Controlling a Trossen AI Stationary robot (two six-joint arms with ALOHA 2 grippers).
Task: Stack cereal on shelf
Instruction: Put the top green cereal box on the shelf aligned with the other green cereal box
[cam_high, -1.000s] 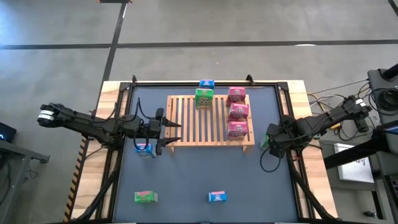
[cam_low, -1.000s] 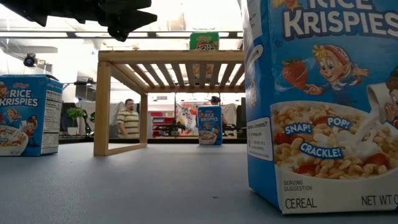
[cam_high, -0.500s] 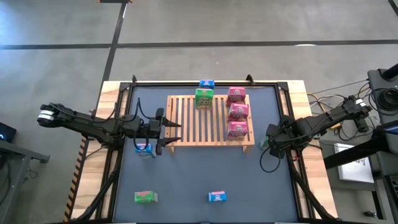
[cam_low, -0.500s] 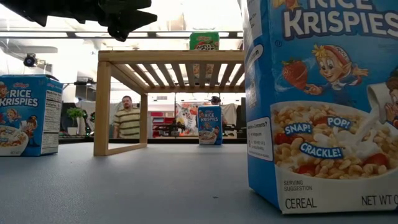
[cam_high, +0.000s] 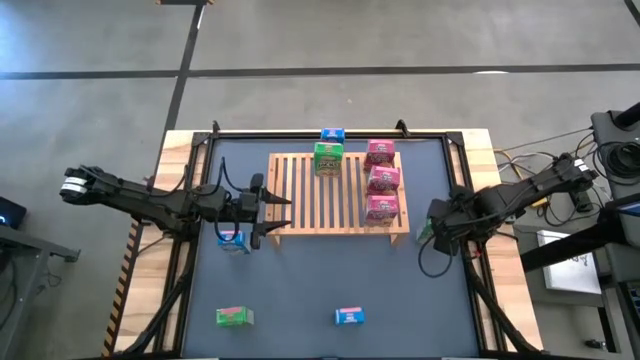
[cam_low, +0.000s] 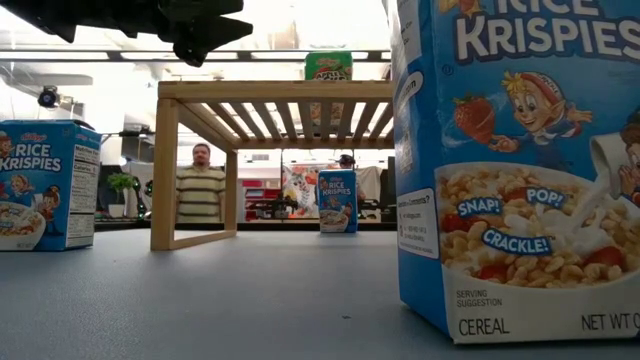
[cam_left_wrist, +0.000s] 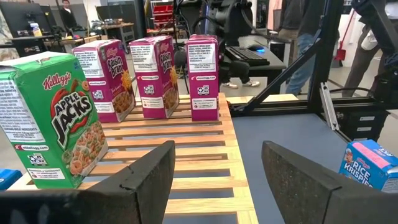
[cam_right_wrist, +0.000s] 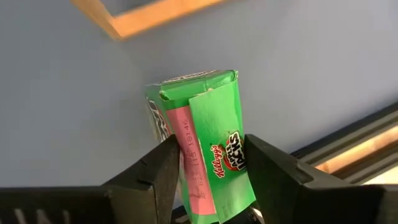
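The wooden slatted shelf (cam_high: 340, 195) stands mid-table. On top of it stand a green cereal box (cam_high: 328, 158) and three pink ones (cam_high: 383, 180); the left wrist view shows them upright (cam_left_wrist: 152, 78). A blue box (cam_high: 332, 135) stands behind the shelf. My left gripper (cam_high: 272, 215) hovers open at the shelf's left end, above another blue box (cam_high: 232, 239). My right gripper (cam_high: 428, 232), right of the shelf, is shut on a green cereal box (cam_right_wrist: 208, 149). My right gripper pinches the green box by its two broad faces (cam_right_wrist: 186, 165) between its two fingers (cam_right_wrist: 158, 174), close below the box's top flap. The fingers come steeply from above. Whether the box's bottom still rests on the table, I cannot tell.
A green box (cam_high: 234, 316) and a blue box (cam_high: 349, 316) stand near the front edge; the blue one fills the low view's right (cam_low: 520, 170). The table's dark rail (cam_right_wrist: 367, 134) runs close by the right gripper. A person (cam_low: 202, 190) stands in the room beyond.
Nothing on the table has visibly moved. The person behind the table has stepped a little to the left and turned to face this way.
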